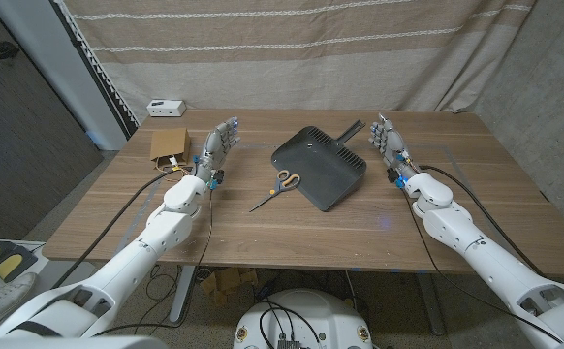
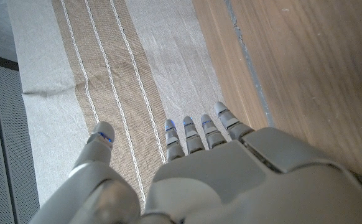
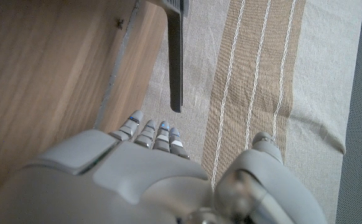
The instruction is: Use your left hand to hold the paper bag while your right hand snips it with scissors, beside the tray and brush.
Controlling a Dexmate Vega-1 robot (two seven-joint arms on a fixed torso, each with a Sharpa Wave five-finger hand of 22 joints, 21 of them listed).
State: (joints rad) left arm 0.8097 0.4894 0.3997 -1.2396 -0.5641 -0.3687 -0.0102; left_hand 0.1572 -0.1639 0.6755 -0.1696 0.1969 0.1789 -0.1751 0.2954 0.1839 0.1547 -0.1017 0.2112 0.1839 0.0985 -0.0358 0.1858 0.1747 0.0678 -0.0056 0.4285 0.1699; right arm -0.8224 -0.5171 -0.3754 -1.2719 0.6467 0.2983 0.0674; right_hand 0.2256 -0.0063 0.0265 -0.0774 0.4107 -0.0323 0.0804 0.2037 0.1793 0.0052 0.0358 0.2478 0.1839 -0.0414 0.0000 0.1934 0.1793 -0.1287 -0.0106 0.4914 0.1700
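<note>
Paper bag (image 1: 169,146) lay untouched on counter (image 1: 263,233) | your left hand (image 1: 219,145) and right hand (image 1: 391,141) waited, fingers spread, empty | step: none begun | next: reach scissors (image 1: 278,187) beside tray (image 1: 321,165).

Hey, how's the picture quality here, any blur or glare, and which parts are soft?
Head view: evenly lit and sharp, with scissors and dark tray crisp and only faint sheen on the table. Left wrist view: left hand close and slightly soft, striped curtain clear. Right wrist view: right hand soft, wood grain somewhat smeared.
</note>
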